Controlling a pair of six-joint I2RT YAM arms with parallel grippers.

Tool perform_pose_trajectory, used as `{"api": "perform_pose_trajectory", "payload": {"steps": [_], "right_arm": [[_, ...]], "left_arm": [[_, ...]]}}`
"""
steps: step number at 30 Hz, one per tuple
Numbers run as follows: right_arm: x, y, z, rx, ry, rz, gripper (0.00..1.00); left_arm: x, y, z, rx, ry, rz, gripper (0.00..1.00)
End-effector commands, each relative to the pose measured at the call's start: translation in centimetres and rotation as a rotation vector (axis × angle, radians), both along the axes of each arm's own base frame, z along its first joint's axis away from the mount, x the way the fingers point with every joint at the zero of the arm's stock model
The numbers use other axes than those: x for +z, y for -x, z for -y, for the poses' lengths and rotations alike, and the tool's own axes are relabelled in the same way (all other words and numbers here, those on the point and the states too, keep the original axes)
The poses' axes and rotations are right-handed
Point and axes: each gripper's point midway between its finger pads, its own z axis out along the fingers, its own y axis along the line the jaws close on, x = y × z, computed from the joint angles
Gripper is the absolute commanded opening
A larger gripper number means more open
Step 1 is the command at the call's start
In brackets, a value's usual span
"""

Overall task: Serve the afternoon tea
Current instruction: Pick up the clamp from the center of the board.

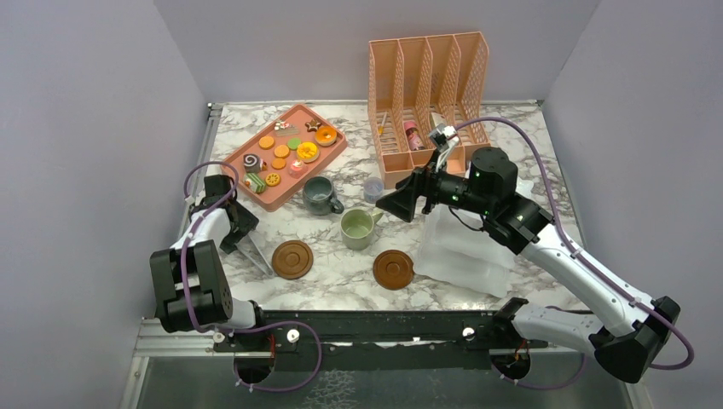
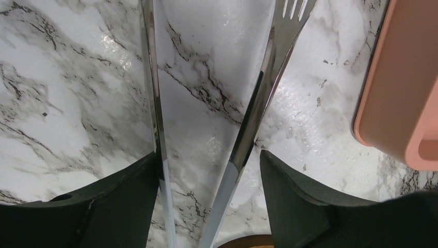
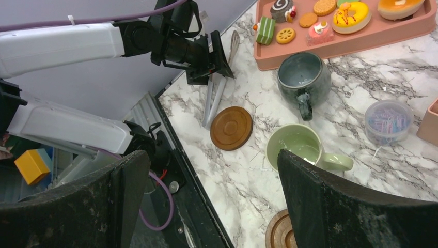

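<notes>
A grey-blue mug and a pale green mug stand on the marble beside two brown coasters. Toy cookies, a donut and cakes lie on the salmon tray. Metal tongs lie left of the near coaster. My left gripper is open astride both tong arms; its left finger touches one arm and the right finger stands apart from the other. My right gripper hangs open and empty above the green mug.
An orange file rack at the back holds a small pink bottle. A clear lilac cup sits in front of it. A white folded sheet lies under my right arm. Grey walls close in on three sides.
</notes>
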Motion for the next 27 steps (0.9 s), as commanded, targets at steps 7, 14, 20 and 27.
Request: {"api": "perform_pose_trajectory", "payload": {"steps": [7, 14, 20, 27], "right_arm": [[0.6, -0.7, 0.2, -0.030, 0.012, 0.016, 1.00], [0.7, -0.7, 0.2, -0.027, 0.005, 0.014, 1.00], [0.7, -0.6, 0.3, -0.029, 0.004, 0.011, 1.00], [1.1, -0.6, 0.3, -0.028, -0.005, 0.015, 1.00]], "left_arm": [[-2.9, 1.6, 0.1, 0.021, 0.010, -0.091, 0.65], [-2.8, 1.4, -0.1, 0.026, 0.004, -0.101, 0.63], [-3.1, 1.7, 0.1, 0.023, 0.014, -0.123, 0.62], [-3.2, 1.7, 0.8, 0.012, 0.031, -0.129, 0.65]]}}
